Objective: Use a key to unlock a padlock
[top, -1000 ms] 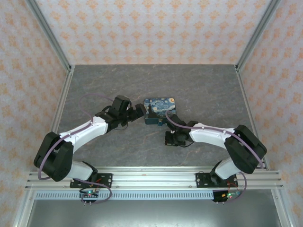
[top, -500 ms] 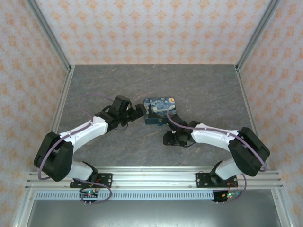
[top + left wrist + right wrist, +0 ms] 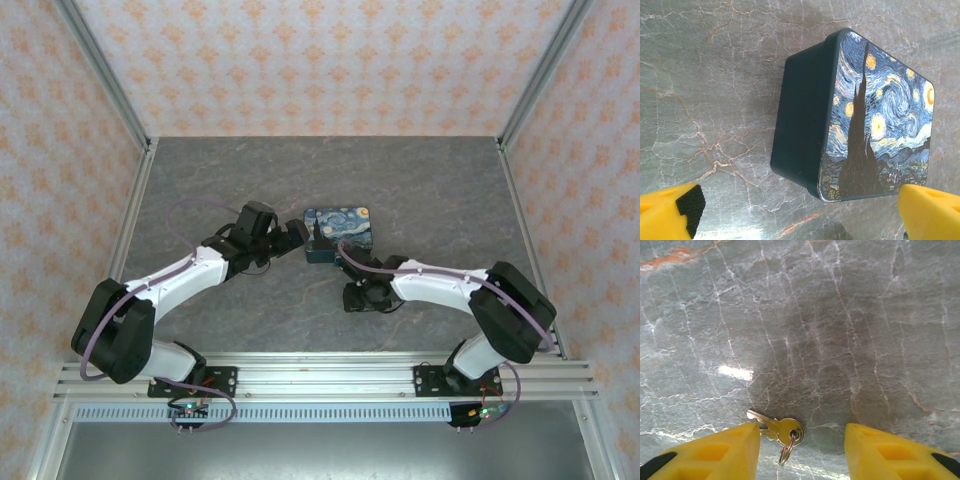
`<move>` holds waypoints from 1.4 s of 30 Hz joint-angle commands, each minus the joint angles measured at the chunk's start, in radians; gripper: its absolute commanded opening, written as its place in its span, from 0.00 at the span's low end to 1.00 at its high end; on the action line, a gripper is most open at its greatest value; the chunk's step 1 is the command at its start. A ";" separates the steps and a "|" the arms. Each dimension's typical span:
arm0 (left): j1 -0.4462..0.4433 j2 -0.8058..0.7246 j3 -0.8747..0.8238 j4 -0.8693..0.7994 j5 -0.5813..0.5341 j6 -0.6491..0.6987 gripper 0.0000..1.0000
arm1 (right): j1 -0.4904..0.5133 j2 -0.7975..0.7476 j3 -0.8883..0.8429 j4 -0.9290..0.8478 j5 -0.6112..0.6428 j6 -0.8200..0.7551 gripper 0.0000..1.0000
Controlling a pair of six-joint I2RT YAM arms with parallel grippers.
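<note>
The key [image 3: 776, 426] is small and brass-coloured (a second blade seems stacked beneath it), its round head threaded on a thin wire ring [image 3: 784, 454]. It lies flat on the grey marbled tabletop [image 3: 840, 315], between the right gripper's [image 3: 804, 436] parted fingers, close beside one.

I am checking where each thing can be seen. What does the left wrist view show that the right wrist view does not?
Left wrist, not right: the box. Right wrist, not left: the key on its ring, lying between the fingers of the open right gripper. Both: the grey table and yellow fingers.
</note>
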 commanded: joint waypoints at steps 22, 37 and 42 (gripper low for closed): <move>-0.007 -0.002 0.014 0.012 -0.012 -0.014 1.00 | 0.030 0.024 0.036 -0.050 0.072 0.022 0.36; -0.007 0.000 0.012 0.019 -0.012 -0.015 1.00 | 0.038 0.040 0.046 -0.008 0.034 0.088 0.53; -0.006 0.005 0.014 0.024 -0.010 -0.015 1.00 | 0.041 0.074 0.067 -0.036 0.042 0.064 0.53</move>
